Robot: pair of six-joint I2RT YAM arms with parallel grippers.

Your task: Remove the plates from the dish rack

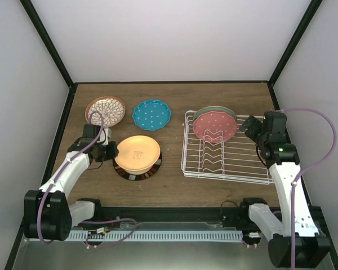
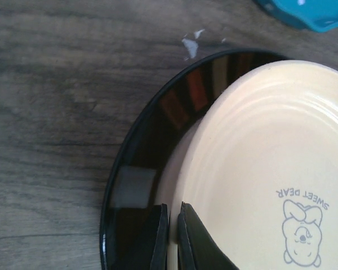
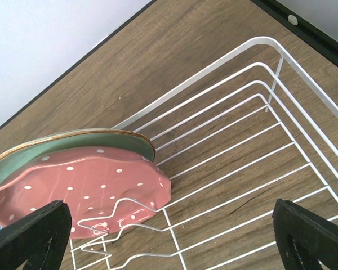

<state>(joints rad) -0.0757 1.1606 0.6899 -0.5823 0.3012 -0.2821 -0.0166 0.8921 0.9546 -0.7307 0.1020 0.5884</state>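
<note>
A pale peach plate (image 1: 138, 153) with a small bear print is held just above a dark-rimmed plate (image 1: 136, 173) at front left. My left gripper (image 1: 105, 152) is shut on the peach plate's (image 2: 270, 169) left rim, one finger above it and one below, over the dark-rimmed plate (image 2: 141, 169). The white wire dish rack (image 1: 242, 169) stands on the right. In it a red-pink white-dotted plate (image 1: 214, 126) leans against a pale green plate (image 1: 214, 111). My right gripper (image 1: 249, 125) hovers open at the rack's right side, beside the red-pink plate (image 3: 79, 185) and the green plate (image 3: 73, 147), holding nothing.
A brown-rimmed petal-patterned plate (image 1: 105, 109) and a teal white-dotted plate (image 1: 151, 114) lie flat at the back left. The teal plate's edge (image 2: 310, 14) is near the peach and dark-rimmed plates. Black frame posts and white walls bound the table. The rack's upright tines (image 3: 118, 216) cross the red-pink plate.
</note>
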